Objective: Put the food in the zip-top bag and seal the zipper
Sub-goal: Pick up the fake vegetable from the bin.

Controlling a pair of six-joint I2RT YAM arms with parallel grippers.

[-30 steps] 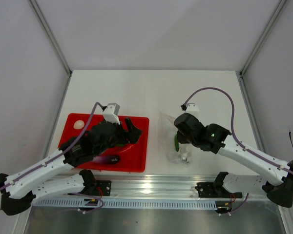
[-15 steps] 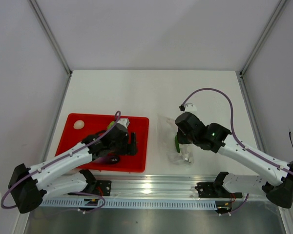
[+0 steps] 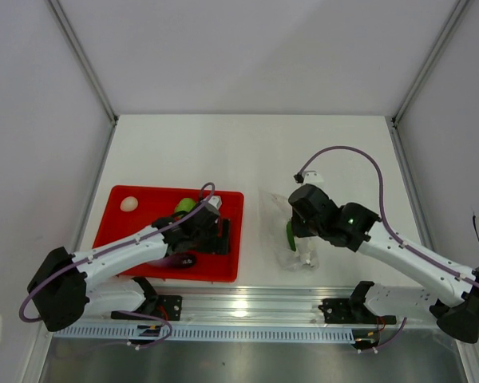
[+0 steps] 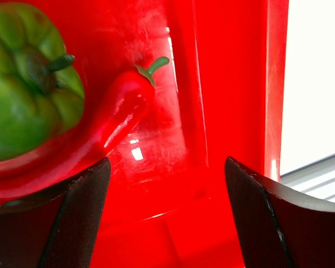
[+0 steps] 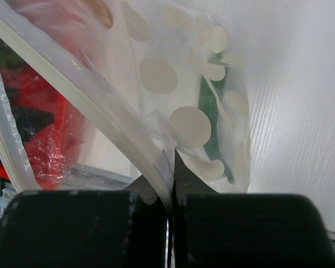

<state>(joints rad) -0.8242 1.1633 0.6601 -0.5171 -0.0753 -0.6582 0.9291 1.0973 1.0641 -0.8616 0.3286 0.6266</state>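
Left wrist view: the left claw (image 4: pixel 166 190) gapes wide over the red tray (image 4: pixel 229 84), beside the red chili (image 4: pixel 114 114); right wrist view: the right claw (image 5: pixel 172 195) pinches the zip-top bag (image 5: pixel 173 72) edge.

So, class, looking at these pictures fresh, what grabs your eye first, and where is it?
The bright red plastic tray on the left of the overhead view stands out first. The left gripper is open over it, beside a glossy green bell pepper and a thin red chili. To the right, the right gripper is shut on the edge of a crinkly clear plastic bag with a long green pepper inside.
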